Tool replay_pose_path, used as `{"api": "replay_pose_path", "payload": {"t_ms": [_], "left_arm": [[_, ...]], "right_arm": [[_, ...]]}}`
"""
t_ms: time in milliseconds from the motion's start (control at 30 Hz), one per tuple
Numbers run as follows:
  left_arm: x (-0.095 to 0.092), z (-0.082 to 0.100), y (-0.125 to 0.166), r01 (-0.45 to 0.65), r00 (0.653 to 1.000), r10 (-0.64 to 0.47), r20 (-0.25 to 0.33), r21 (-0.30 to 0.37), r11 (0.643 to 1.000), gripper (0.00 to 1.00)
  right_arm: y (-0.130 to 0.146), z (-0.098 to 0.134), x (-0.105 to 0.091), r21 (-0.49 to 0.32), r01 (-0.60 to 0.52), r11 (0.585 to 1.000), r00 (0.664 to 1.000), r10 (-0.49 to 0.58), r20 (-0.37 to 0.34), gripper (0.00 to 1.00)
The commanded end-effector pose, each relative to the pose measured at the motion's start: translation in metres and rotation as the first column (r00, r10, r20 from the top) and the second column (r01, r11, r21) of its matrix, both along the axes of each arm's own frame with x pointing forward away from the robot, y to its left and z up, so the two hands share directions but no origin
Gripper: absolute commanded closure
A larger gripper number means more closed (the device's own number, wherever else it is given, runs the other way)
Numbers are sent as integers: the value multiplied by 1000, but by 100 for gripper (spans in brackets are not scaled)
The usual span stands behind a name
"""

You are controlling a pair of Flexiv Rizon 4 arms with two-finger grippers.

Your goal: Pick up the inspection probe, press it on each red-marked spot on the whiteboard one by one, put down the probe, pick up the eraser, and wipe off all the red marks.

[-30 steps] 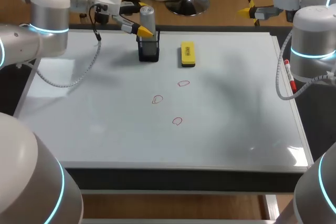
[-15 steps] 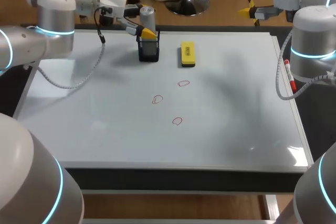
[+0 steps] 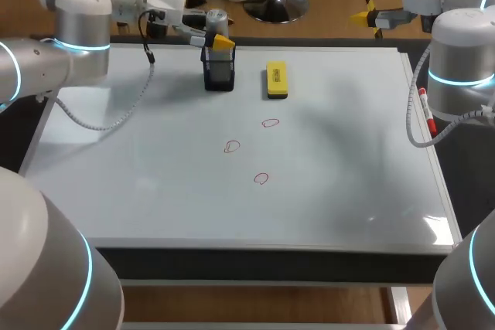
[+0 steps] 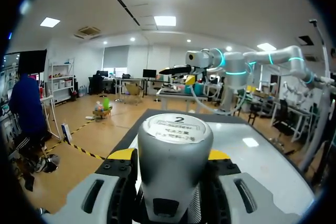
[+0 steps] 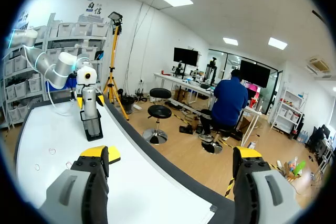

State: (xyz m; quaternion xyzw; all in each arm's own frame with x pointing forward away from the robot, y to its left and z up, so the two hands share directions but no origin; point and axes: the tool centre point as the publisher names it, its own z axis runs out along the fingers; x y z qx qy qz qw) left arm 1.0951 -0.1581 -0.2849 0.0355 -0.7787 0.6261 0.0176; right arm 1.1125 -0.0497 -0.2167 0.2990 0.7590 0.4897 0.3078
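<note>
A: Entry, left arm. Where is the left gripper (image 3: 216, 37) sitting?

B: It is hovering over the far side of the whiteboard (image 3: 155, 183), right above the black holder (image 3: 219, 75). The left wrist view is showing its two yellow-tipped fingers (image 4: 122, 155) closing on the inspection probe (image 4: 176, 150) from both sides, but the gripper is not yet clamping the probe.

A: Probe attitude?

B: It is standing upright, its silver cap showing above the fingers. Its lower end is still in the holder.

A: Right arm?

B: The right gripper (image 5: 173, 153) is hanging off beyond the far right corner of the bench (image 3: 271, 264), its fingers spread wide and gripping nothing.

A: Eraser?

B: The yellow eraser (image 3: 276, 80) is lying flat on the whiteboard just beside the holder, on the right-arm side, not touching it.

A: Marks?

B: Three red marks are showing near the board's middle: the far mark (image 3: 270, 123) below the eraser, the middle mark (image 3: 232, 146) nearer the left arm's side, the near mark (image 3: 261, 178) closest to the robot. All are lying apart from one another.

A: Anything else?

B: A red-capped marker pen (image 3: 424, 110) is lying along the board's right edge.
</note>
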Motion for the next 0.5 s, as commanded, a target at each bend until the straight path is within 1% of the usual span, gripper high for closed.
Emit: {"api": "replay_pose_path", "payload": {"t_ms": [33, 300, 467, 500], "left_arm": [[-2, 1, 2, 9, 1000, -9, 8, -6, 1000, 100], [-11, 15, 3, 16, 999, -16, 35, -16, 1000, 100], [-16, 30, 3, 18, 999, -17, 51, -20, 1000, 100], [-16, 33, 4, 23, 998, -21, 57, -30, 999, 100]], "right_arm": [[0, 0, 0, 0, -1, 1000, 1000, 1, 0, 0], [0, 0, 0, 0, -1, 1000, 1000, 1, 0, 0], [0, 0, 0, 0, -1, 1000, 1000, 1, 0, 0], [0, 0, 0, 0, -1, 1000, 1000, 1, 0, 0]]}}
